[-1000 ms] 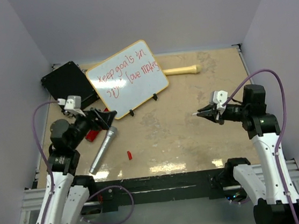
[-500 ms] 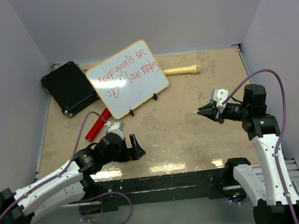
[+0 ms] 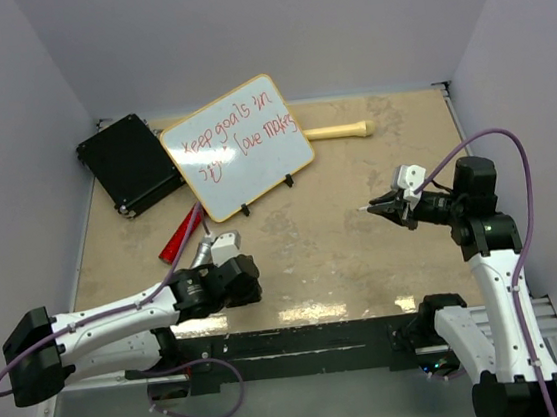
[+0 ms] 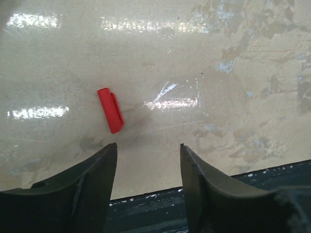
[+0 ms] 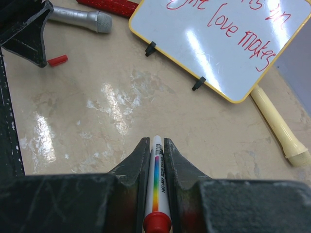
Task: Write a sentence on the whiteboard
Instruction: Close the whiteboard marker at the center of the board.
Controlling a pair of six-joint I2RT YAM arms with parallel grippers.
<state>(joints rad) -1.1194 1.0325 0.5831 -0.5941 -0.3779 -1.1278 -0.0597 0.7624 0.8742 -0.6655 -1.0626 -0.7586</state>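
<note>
The whiteboard stands tilted at the back left, with the sentence on it in red, in two lines; both also show in the right wrist view, the whiteboard and the sentence. My right gripper hovers at mid-right, shut on a white marker with a red end and a rainbow stripe. My left gripper is low near the front edge, open and holding nothing. A small red cap lies on the table just ahead of its left finger.
A black case lies left of the board. A red glittery piece and a silver microphone lie in front of it. A cream handle rests at the back. The dark front rail borders the table.
My left arm has swung from the left side down to the front, over the red cap, and its jaws have narrowed. The right arm has not moved.
</note>
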